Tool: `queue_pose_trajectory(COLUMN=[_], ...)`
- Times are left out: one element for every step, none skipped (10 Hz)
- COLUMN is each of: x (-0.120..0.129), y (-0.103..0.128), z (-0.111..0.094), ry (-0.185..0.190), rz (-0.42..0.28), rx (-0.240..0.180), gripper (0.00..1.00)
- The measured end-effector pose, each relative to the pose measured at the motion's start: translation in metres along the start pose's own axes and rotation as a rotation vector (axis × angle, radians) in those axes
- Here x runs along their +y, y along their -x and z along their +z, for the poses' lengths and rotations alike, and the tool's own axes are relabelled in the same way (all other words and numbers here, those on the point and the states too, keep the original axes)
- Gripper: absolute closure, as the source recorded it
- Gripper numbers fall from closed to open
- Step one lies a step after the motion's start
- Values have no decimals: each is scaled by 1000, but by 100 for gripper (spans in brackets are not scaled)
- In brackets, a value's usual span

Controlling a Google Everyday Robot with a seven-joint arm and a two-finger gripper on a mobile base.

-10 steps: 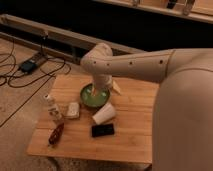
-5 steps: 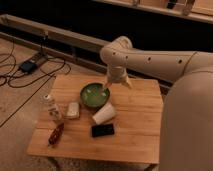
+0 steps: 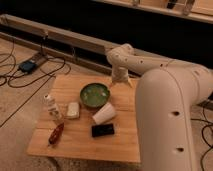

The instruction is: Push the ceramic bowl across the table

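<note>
The green ceramic bowl (image 3: 95, 95) sits upright near the middle of the light wooden table (image 3: 75, 145), slightly toward the far side. Its speckled inside is fully in view. My gripper (image 3: 119, 80) hangs at the end of the white arm (image 3: 165, 95), above the table's far edge. It is behind and to the right of the bowl, a short gap away from its rim and not touching it.
A white paper cup (image 3: 104, 114) lies on its side just in front of the bowl to the right. A black phone (image 3: 102, 130) lies in front of the cup. A white bottle (image 3: 50, 105), a small white block (image 3: 73, 110) and a reddish-brown object (image 3: 56, 134) stand left. Cables (image 3: 25, 65) lie on the floor at left.
My arm has come down a little and swung back and to the right, uncovering the bowl. The bowl has stayed about where it was.
</note>
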Motion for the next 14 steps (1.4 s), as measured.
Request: queue_pose_trajectory(x=[0,0,-1,-3,-5,-10,-15,-18,-20,-23,-23,-21,-18,-16], y=[3,8,9,10,9,6,3,2,0,-2,-3,-3,-2,-2], z=[9,24,32,34,34,33,33,33,38,49,61,69,76,77], ry=[0,-6,-13,-21,-26,-23,-17,-9,2,11,17,22,28,30], rz=[-5,-20,-40,-58,-75,-85,-89,-92,-94,-95,-97,-101,-105,-106], rx=[13,30,37,40,43,44,45,40,39,44,50,54,58,61], gripper=[25,34,47,57,67,79,89,95,100,100,100,100,100,100])
